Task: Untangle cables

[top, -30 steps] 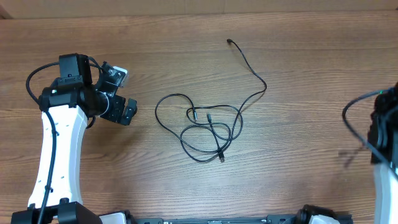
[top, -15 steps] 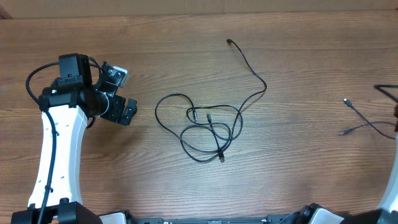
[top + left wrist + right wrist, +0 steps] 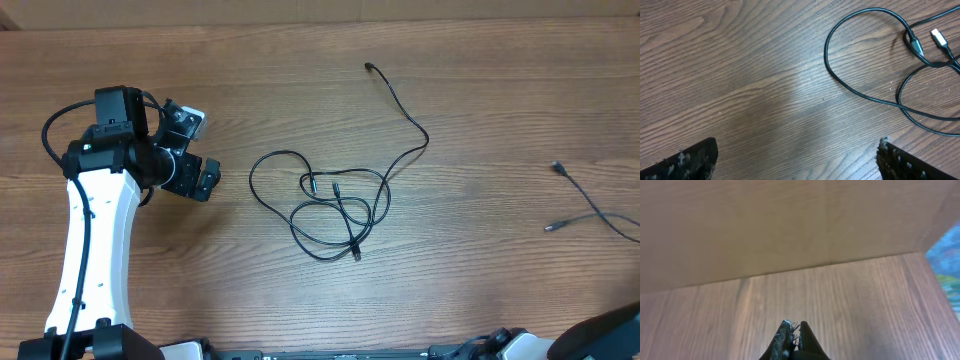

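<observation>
A knot of thin black cables [image 3: 330,205] lies at the table's middle, with a loop to the left and one strand running up to a plug [image 3: 369,66]. Part of it shows in the left wrist view [image 3: 880,55], with a silver-tipped plug [image 3: 938,37]. A separate thin cable [image 3: 590,205] lies at the far right, its plug ends apart. My left gripper [image 3: 205,178] is open and empty, left of the knot; its fingers [image 3: 797,150] frame bare wood. My right gripper [image 3: 795,330] is shut on the separate cable, and faces the wall.
The table is brown wood [image 3: 480,290]. A pale wall [image 3: 790,225] rises at its far edge. Only a part of the right arm [image 3: 610,335] shows at the bottom right corner of the overhead view.
The right arm has withdrawn from the right edge to the bottom right corner, uncovering the separate cable, which has shifted slightly. The left arm and the knot have not moved.
</observation>
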`<action>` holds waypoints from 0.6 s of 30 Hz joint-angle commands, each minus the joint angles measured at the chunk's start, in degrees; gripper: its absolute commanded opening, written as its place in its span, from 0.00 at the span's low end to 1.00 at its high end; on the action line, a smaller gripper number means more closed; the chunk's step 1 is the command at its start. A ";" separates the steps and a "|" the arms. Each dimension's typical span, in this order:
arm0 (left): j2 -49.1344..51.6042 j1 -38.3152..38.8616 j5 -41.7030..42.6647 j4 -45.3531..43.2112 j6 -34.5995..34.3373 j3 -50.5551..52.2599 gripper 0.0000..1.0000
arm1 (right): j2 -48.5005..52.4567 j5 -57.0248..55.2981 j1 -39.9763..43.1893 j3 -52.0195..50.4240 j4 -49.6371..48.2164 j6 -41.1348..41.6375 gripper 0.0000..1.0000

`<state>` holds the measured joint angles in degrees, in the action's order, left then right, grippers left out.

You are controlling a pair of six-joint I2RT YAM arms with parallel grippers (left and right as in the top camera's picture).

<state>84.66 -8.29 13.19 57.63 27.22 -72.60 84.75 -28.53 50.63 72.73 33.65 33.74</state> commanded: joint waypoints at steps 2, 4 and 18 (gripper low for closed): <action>0.35 -0.31 -0.11 -0.02 0.90 -0.63 1.00 | 0.04 2.19 4.72 0.26 -1.05 1.01 0.04; 0.35 -0.31 -0.11 -0.04 0.90 -0.63 1.00 | 0.13 4.35 6.27 0.26 -1.73 1.01 0.04; 0.35 -0.31 -0.11 -0.04 0.90 -0.63 1.00 | 8.22 10.29 15.58 0.24 -6.01 0.98 0.04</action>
<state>84.66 -8.29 13.19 57.63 27.22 -72.60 89.38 -19.90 65.36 72.73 27.86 34.54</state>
